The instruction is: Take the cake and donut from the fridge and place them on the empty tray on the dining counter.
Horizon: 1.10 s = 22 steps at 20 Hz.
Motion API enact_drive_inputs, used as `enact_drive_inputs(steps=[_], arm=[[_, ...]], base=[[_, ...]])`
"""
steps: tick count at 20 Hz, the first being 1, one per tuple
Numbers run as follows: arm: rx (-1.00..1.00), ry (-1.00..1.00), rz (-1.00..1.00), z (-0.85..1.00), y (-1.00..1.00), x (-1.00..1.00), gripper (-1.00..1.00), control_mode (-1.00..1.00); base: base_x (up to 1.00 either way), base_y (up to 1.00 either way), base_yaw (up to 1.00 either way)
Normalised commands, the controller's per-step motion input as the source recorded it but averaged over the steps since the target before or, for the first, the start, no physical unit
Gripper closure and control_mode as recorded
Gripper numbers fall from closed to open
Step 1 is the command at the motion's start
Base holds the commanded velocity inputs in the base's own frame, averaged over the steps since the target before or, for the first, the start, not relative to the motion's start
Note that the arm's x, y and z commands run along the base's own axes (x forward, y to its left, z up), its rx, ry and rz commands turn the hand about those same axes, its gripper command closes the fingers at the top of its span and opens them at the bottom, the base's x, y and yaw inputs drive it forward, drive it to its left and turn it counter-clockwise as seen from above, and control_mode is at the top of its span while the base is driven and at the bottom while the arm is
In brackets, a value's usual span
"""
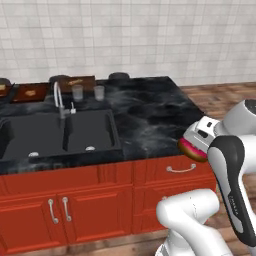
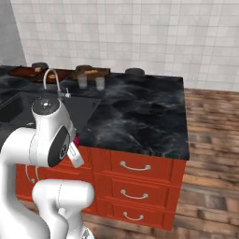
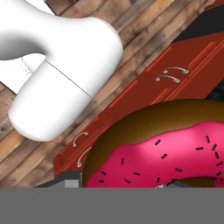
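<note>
My gripper is shut on the donut, a ring with bright pink icing and dark sprinkles that looms large in the hand view. I hold it out in front of the dining counter, whose top is black marble over a red base. Two dark red-brown trays lie at the counter's far left back. Each seems to carry a small tan item, too small to name, so I cannot tell which is the tray or where the cake is. The fridge is out of view.
A black double sink with a curved faucet fills the counter's left half. Two glasses stand behind it, and a dark round object by the wall. Wooden floor lies to the counter's right.
</note>
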Motion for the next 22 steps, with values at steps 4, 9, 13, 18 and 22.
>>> enact_drive_inputs(steps=[4, 9, 13, 18, 22], arm=[[0.0, 0.0, 0.0, 0.0, 0.0, 0.0, 1.0, 1.0], [0.0, 0.0, 0.0, 0.0, 0.0, 0.0, 1.0, 1.0], [0.0, 0.0, 0.0, 0.0, 0.0, 0.0, 1.0, 1.0], [0.0, 0.0, 0.0, 0.0, 0.0, 0.0, 1.0, 1.0], [0.0, 0.0, 0.0, 0.0, 0.0, 0.0, 1.0, 1.0]], base=[[0.13, -0.8, -0.01], [0.17, -0.77, -0.01], [0.21, -0.71, 0.0], [0.27, -0.64, 0.0], [0.3, -0.63, 0.0]])
